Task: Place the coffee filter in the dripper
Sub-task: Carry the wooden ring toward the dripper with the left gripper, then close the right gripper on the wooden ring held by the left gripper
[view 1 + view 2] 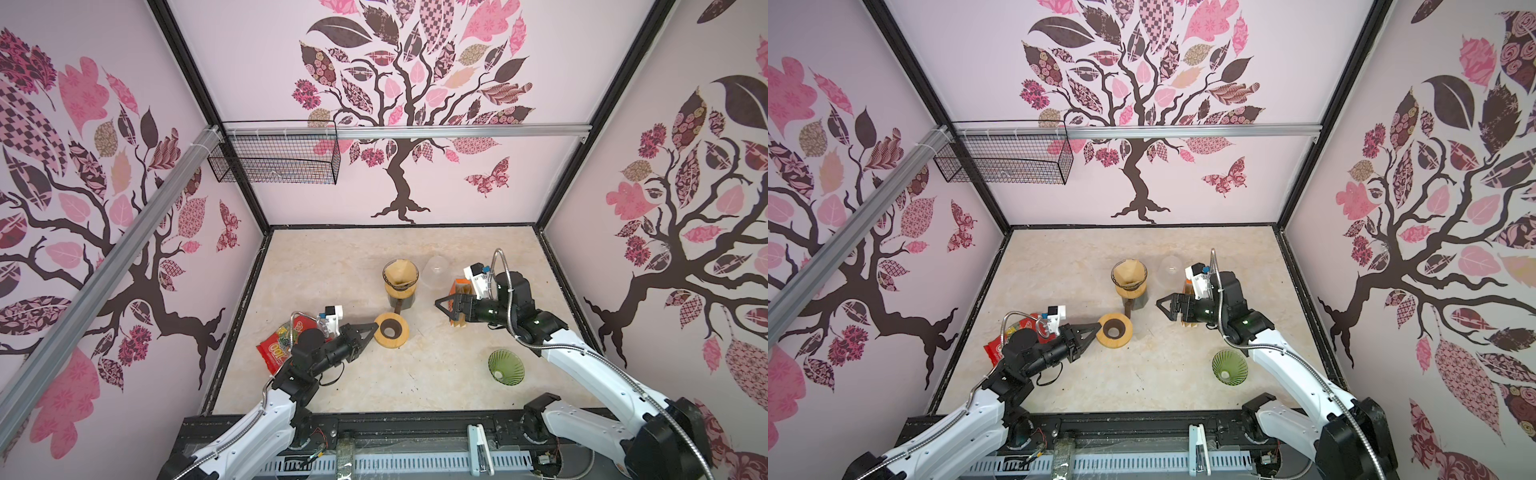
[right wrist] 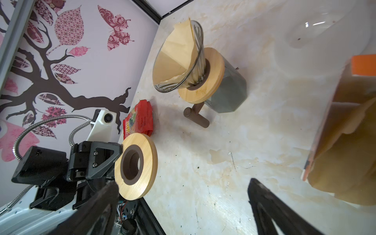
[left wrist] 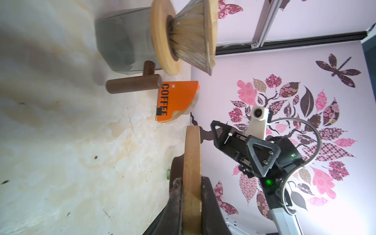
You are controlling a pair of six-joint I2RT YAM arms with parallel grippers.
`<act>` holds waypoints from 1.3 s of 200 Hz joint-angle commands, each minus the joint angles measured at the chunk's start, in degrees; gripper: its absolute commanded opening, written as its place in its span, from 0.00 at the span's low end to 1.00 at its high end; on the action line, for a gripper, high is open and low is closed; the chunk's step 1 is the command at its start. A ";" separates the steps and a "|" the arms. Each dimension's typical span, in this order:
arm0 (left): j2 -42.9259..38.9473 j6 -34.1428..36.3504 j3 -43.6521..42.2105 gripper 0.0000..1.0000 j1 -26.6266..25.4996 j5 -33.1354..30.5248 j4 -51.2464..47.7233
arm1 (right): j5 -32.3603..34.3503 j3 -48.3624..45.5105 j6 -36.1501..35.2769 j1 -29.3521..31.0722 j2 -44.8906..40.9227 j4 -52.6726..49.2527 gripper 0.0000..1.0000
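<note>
Presently, the left gripper has its fingers pinched narrowly on the rim of a round wooden ring with a dark brown collar, left of centre. The right gripper stands spread wide, holding nothing, just beside an orange cardboard "COFFEE" box at right. The tan paper coffee filter sits inside the clear ribbed glass dripper, seated on a grey glass carafe, far centre. A red snack packet lies left; a green ribbed glass cone near right.
</note>
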 commanded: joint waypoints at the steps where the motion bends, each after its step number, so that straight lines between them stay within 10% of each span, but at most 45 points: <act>1: 2.87 -3.10 4.96 0.00 -1.17 0.63 11.71 | -5.18 0.72 1.04 1.44 1.04 3.48 0.99; 159: 19.61 -3.49 10.85 0.00 -7.72 -0.87 25.45 | -11.92 -3.74 12.58 5.07 3.26 16.58 0.40; 260: 20.36 -1.70 7.98 0.00 -7.31 -4.34 23.78 | -14.40 -4.60 18.78 4.71 3.04 21.66 0.39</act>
